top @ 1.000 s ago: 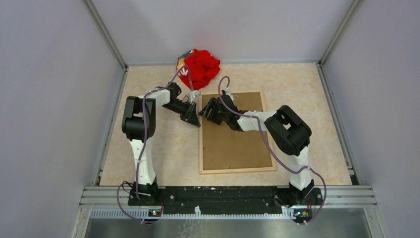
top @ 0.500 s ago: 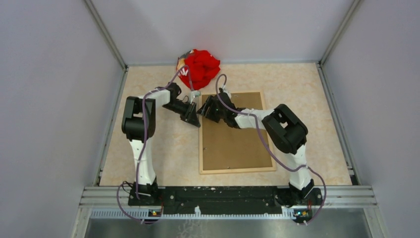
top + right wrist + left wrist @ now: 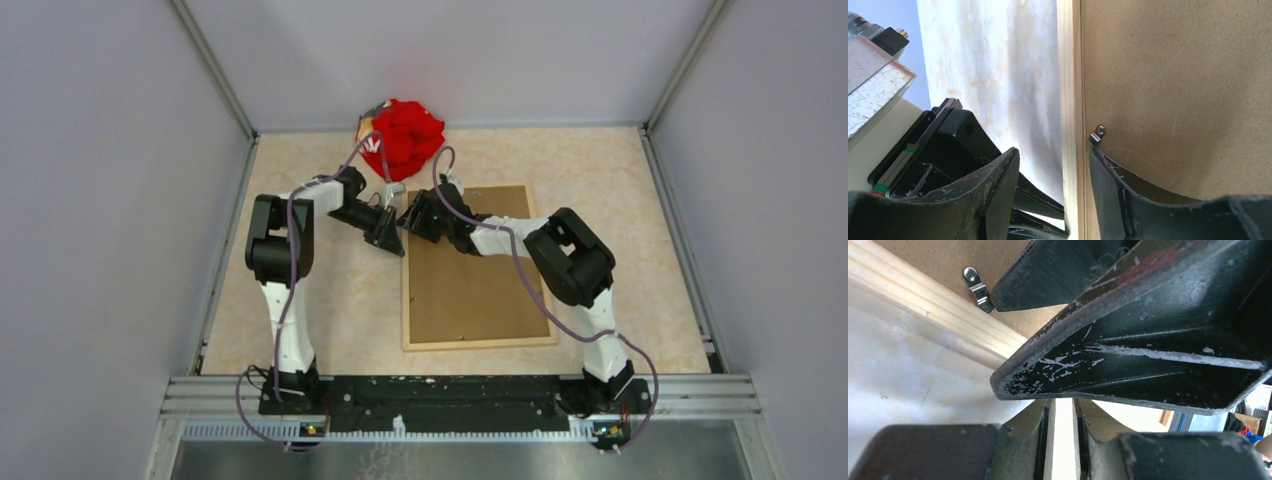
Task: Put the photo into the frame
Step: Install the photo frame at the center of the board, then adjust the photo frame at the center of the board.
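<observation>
A thin light-wood frame point(image 3: 478, 343) lies flat and back side up on a pale marbled surface point(image 3: 350, 300). A brown backing board point(image 3: 475, 290) fills its opening. Both arms reach to the frame's far left corner.

The right gripper point(image 3: 1053, 155) hangs over the frame's left rail with its fingers point(image 3: 1125, 195) spread apart. One finger is over the backing board and the other is outside the rail, over the surface. The wooden rail runs between them with a gap on each side. A small metal clip point(image 3: 1096, 135) sits on the backing board just inside the rail, right at the tip of the inner finger.

The left gripper point(image 3: 392, 240) is just outside the same rail, almost tip to tip with the right one. Its fingers point(image 3: 938, 450) stand nearly together, with a thin pale strip in the gap. Whether they pinch anything cannot be told.

Beyond the frame's far edge, a red bundle point(image 3: 405, 135) rests against the back wall.
</observation>
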